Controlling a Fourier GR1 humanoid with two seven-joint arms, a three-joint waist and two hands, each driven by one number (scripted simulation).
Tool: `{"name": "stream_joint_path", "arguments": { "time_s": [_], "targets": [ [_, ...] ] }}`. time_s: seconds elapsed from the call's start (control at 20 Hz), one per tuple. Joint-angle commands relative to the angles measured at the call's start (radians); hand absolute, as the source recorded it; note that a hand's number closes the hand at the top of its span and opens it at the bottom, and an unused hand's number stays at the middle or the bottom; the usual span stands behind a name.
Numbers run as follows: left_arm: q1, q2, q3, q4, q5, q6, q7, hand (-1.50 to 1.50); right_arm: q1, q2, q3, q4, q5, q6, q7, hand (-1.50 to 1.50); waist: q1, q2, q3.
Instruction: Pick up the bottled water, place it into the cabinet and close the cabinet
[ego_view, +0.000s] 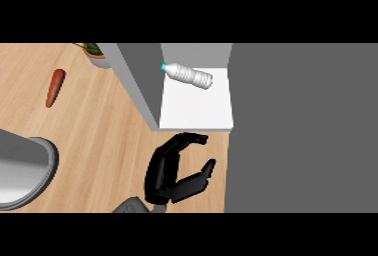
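Bottled water (188, 76) lies on its side inside the open cabinet (196, 107).

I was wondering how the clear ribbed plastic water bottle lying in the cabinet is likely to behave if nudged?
The clear ribbed plastic water bottle lies on its side on the white cabinet shelf, so a nudge would probably roll it. It lies slantwise, so it may veer as it rolls. Its ribbed wall probably gives slightly when squeezed.

place: kitchen | evidence: wooden counter (96, 145), open cabinet (196, 107), potted plant (96, 52)
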Motion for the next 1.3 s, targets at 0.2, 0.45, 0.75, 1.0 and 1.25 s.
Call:
{"name": "stream_joint_path", "arguments": {
  "time_s": [0.2, 0.45, 0.75, 1.0, 1.25],
  "targets": [
    [0.157, 0.226, -0.004, -0.261, -0.007, -0.054, 0.055, 1.5, 0.057, -0.029, 0.018, -0.2, 0.025, 0.022, 0.075, 1.5, 0.0, -0.001, 0.0],
    [0.303, 0.334, 0.015, -0.322, 0.007, -0.121, -0.026, 1.5, 0.063, -0.081, 0.077, -0.193, 0.059, 0.122, 0.095, 1.5, 0.004, 0.0, -0.002],
    [0.344, 0.473, 0.14, -0.409, 0.073, -0.171, -0.001, 1.5, 0.091, -0.069, 0.123, -0.279, 0.101, 0.21, 0.072, 1.5, -0.013, -0.005, -0.003],
    [0.394, 0.547, 0.227, -0.482, 0.153, -0.239, -0.005, -1.5, 0.083, -0.054, 0.139, -0.317, 0.12, 0.235, 0.05, 1.5, -0.024, -0.009, -0.005],
    [0.518, 0.635, 0.302, -0.523, 0.189, -0.289, -0.058, -1.5, 0.073, -0.057, 0.203, -0.324, 0.151, 0.242, 0.069, 1.5, 0.005, -0.015, -0.007]
  ]
}}
